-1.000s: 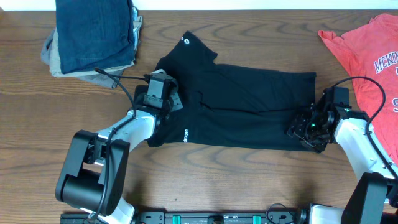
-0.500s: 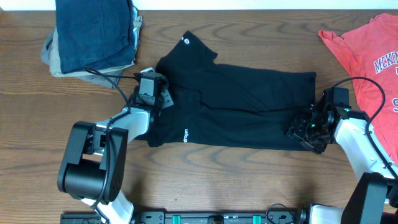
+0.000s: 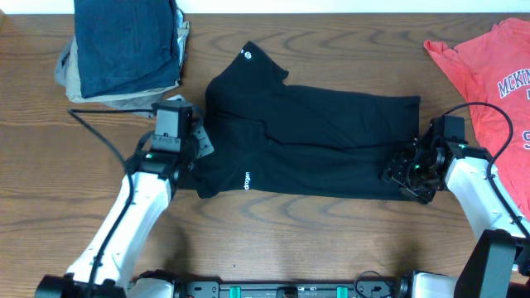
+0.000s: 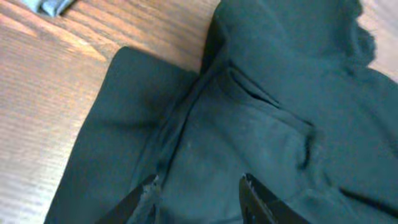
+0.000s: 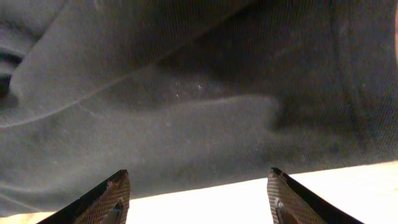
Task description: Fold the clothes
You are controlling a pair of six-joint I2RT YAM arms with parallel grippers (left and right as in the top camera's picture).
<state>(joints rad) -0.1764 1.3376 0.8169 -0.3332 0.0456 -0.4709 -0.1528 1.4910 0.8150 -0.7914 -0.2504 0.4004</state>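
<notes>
Most of the overhead view is taken by the brown wooden surface (image 3: 331, 240). On it, in the middle of the frame, lies the black T-shirt (image 3: 331, 141), spread flat and wide with some folds, a sleeve pointing to the upper left. It has small white lettering (image 3: 247, 180) near its lower left edge. At the upper right corner lies the coral-red T-shirt (image 3: 489, 74) with navy letters (partly cut by the frame edge), well apart from the black one. At the upper left is a pile of folded clothes (image 3: 124, 41), blue denim on top of grey.

The left pincer (image 4: 198, 198) is at the left edge of the black T-shirt. Its fingers stand apart above the cloth and grip nothing. The right pincer (image 5: 198, 196) is at the lower right edge of the same shirt, its fingers spread wide, with the hem and bare surface between them.
</notes>
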